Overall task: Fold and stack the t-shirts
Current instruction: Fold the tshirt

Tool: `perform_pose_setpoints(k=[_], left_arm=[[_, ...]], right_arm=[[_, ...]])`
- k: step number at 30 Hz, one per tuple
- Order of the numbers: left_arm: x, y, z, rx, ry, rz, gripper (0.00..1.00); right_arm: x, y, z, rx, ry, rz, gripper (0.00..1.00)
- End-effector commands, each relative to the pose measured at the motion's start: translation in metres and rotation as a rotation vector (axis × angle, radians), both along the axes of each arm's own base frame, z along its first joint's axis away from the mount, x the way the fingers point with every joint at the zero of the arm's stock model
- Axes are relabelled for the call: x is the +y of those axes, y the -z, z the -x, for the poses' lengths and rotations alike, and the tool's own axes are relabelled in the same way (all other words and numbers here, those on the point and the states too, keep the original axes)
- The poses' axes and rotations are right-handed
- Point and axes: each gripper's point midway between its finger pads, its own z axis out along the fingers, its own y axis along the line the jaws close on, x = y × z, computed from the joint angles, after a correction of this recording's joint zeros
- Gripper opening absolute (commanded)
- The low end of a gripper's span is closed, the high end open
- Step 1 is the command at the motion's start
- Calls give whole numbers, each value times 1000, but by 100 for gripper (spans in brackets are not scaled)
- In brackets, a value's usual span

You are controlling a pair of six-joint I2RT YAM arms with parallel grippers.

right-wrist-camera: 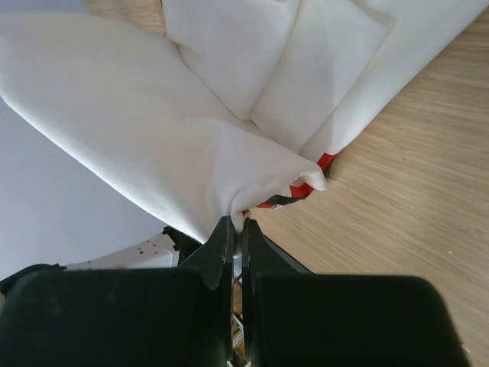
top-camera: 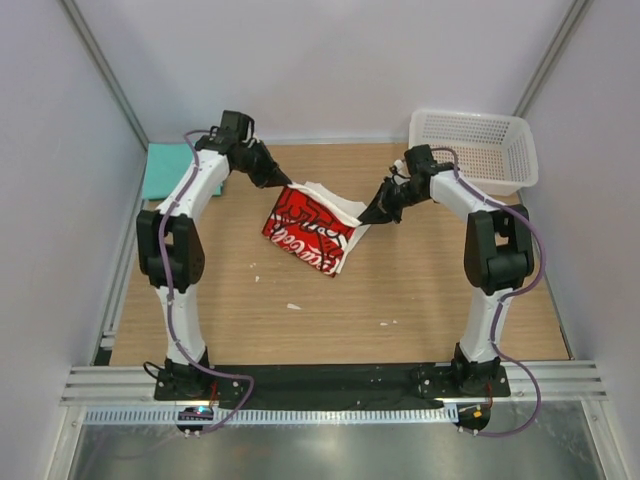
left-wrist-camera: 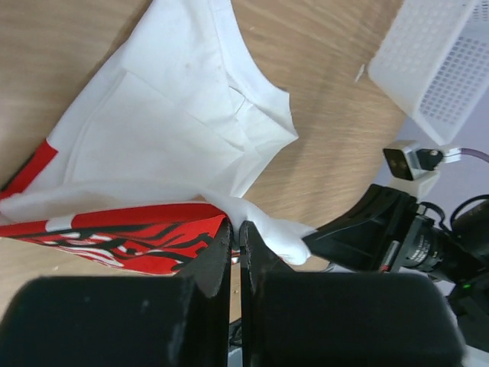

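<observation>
**White printed t-shirt held between two claws over the far half of the counter**

Container: a white plastic mesh basket [top-camera: 475, 150] stands at the far right corner of the counter [top-camera: 420, 290], its perforated floor and walls in view. Neither shirt is in it.

Lettering: the white t-shirt [top-camera: 312, 228] carries a red print with white script and black outlines. The cloth is creased and folded over, but the words "Coca-Cola" can be read.

Left claw [top-camera: 283, 185]: clenched on the shirt's upper left edge, where the red print meets white cloth, as the left wrist view shows.

Right claw [top-camera: 372, 213]: clenched on a bunched white corner at the shirt's right side. The right wrist view shows the fingers pinched together on the cloth.

The shirt spans the gap between the two claws, roughly midway between the left and right edges. The red print faces up and slopes toward the near edge. Whether its lower hem touches the wood cannot be told.

The teal-green t-shirt [top-camera: 165, 170] lies flat at the far left corner, well apart from the white one.
</observation>
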Motion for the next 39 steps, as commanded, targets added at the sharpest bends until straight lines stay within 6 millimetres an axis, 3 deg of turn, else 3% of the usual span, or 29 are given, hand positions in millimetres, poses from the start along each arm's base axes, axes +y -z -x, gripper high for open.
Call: perform_pose_setpoints(k=[1, 8, 10, 12, 13, 14, 15, 16, 17, 18, 19, 20, 21, 22, 23, 24, 25, 26, 27, 28, 29, 30, 31, 32, 33, 37, 39], left_arm=[[-24, -17, -37, -101, 76, 101, 0], [-36, -10, -71, -222, 79, 110, 0], [-34, -9, -69, -218, 70, 106, 0], [-24, -26, -62, -249, 38, 62, 0], [-16, -9, -48, -202, 31, 29, 0], [-10, -8, -40, -188, 21, 12, 0], [-2, -22, -23, -186, 11, 2, 0], [7, -1, -4, -117, 0, -19, 0], [11, 3, 11, -97, -1, -25, 0], [17, -13, 29, -118, -6, -27, 0], [21, -14, 43, -109, -10, -35, 0], [25, 11, 70, -34, -7, -51, 0], [29, 13, 84, -14, -8, -55, 0], [34, 0, 104, -39, -10, -50, 0], [38, 15, 126, 8, -6, -64, 0], [42, 15, 143, 22, -5, -69, 0], [46, 2, 157, -15, -13, -65, 0], [50, -1, 169, -19, -17, -68, 0], [55, 11, 191, 35, -18, -84, 0], [58, 0, 204, 2, -18, -78, 0], [60, 2, 217, 18, -10, -81, 0], [64, 13, 239, 87, -6, -93, 0], [67, 6, 254, 62, -5, -87, 0], [72, 15, 275, 118, -4, -104, 0], [75, 10, 284, 104, -9, -108, 0], [86, 15, 341, 154, -14, -114, 0], [87, 13, 369, 168, -6, -87, 0]], right_arm=[[-1, -7, -14, -36, -3, -27, 1], [-9, 12, -28, -52, 18, -11, 1], [-9, 13, -27, -51, 12, -8, 1], [-9, 8, -25, -66, -5, 12, 2], [-12, 9, -19, -73, -28, 52, 1], [-14, 6, -17, -77, -35, 67, 1], [-13, 3, -12, -81, -47, 75, 2], [-13, -6, -8, -95, -45, 75, 1], [-12, -3, 0, -80, -50, 76, 1], [-11, -5, 4, -82, -53, 79, 1], [-5, -7, 14, -77, -79, 85, 1], [-3, -13, 21, -91, -92, 93, 1], [0, -10, 32, -78, -107, 104, 2], [10, -11, 46, -73, -142, 108, 1], [11, -14, 60, -76, -151, 117, 1], [15, -15, 69, -76, -166, 119, 1], [19, -15, 79, -76, -178, 123, 1], [25, -8, 101, -40, -201, 132, 1], [27, -13, 111, -60, -209, 135, 1], [28, -14, 120, -63, -214, 137, 1], [30, -4, 142, -22, -234, 152, 1], [29, -11, 151, -47, -233, 150, 1], [29, -9, 161, -40, -238, 152, 1], [26, -8, 179, -32, -237, 157, 1], [26, 0, 189, 7, -240, 167, 1], [17, -6, 235, 3, -242, 165, 1], [8, 3, 260, 50, -248, 188, 1]])
